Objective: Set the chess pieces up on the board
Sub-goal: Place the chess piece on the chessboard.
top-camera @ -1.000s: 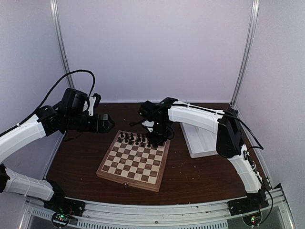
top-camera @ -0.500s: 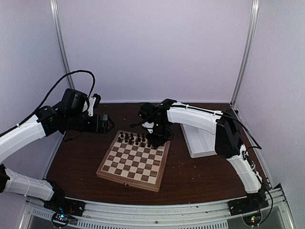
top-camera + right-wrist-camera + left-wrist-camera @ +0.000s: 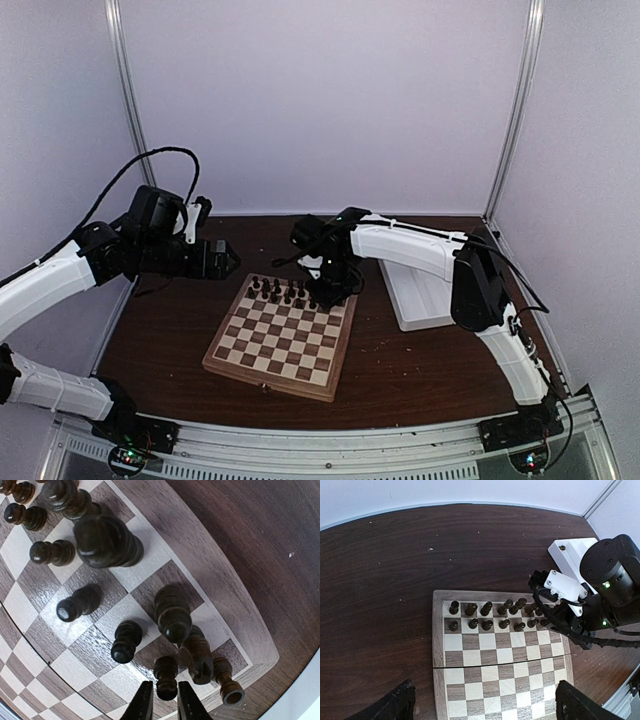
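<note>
Pretty bare setup tbh: a dark brown wood table (image 3: 420, 370) boxed in by plain pale lavender walls (image 3: 320, 100), with silver metal posts (image 3: 125, 100) running up the back corners. A metal rail (image 3: 330, 445) runs along the near edge, and the light's soft and even.

Dark brown pieces (image 3: 487, 609), tan-and-brown checked board (image 3: 500, 680)

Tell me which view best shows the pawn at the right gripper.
Right wrist: the pawn sits close-up between the right gripper's fingers. Left wrist hides it behind the arm; top shows only specks.
</note>
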Motion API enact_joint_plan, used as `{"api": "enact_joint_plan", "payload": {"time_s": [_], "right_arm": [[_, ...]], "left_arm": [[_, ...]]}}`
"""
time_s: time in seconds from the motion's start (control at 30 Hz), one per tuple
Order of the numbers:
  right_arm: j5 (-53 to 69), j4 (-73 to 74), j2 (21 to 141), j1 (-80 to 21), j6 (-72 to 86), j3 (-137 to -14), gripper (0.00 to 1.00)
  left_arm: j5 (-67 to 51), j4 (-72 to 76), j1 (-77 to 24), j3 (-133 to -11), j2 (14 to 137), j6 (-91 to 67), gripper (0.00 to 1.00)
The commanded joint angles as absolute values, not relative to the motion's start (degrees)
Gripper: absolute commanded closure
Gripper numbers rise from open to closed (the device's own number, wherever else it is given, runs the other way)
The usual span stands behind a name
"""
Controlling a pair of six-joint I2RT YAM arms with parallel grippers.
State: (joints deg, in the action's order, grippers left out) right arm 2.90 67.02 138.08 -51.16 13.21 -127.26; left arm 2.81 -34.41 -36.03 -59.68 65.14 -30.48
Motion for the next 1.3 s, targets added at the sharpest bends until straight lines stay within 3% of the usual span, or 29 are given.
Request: {"api": "enact_joint_plan", "payload": {"time_s": [0.0, 0.13, 0.37, 0.9, 1.03, 1.1, 1.17, 1.27], "right_arm": [[2.51, 66.07, 137.04, -51.59, 13.10, -128.76, 0.81], [2.63, 65.94, 137.02, -51.59, 13.26, -128.76, 0.83], [2.59, 65.76, 137.01, -51.59, 13.35, -128.76, 0.77], [3.10, 64.82, 136.74, -51.59, 13.62, -128.85, 0.84], [2.86, 64.94, 136.76, -51.59, 13.62, -128.85, 0.79], [2.58, 64.96, 136.53, -51.64, 13.69, -128.77, 0.67], [2.62, 64.68, 135.86, -51.67, 13.79, -128.40, 0.61], [2.96, 63.54, 134.13, -51.67, 13.71, -127.40, 0.60]], "left_arm": [[3.22, -33.05, -35.59, -59.15, 64.07, -29.97, 0.02], [3.20, -33.06, -35.60, -59.12, 63.99, -29.89, 0.02], [3.23, -33.08, -35.60, -58.97, 64.07, -29.96, 0.02], [3.17, -33.06, -35.60, -59.24, 64.34, -29.90, 0.02], [3.08, -33.05, -35.60, -59.22, 64.51, -29.97, 0.02], [3.17, -33.09, -35.60, -59.23, 64.51, -29.97, 0.02], [3.18, -33.06, -35.60, -59.32, 64.51, -29.97, 0.02], [3.26, -33.06, -35.60, -59.49, 64.36, -29.97, 0.02]]}}
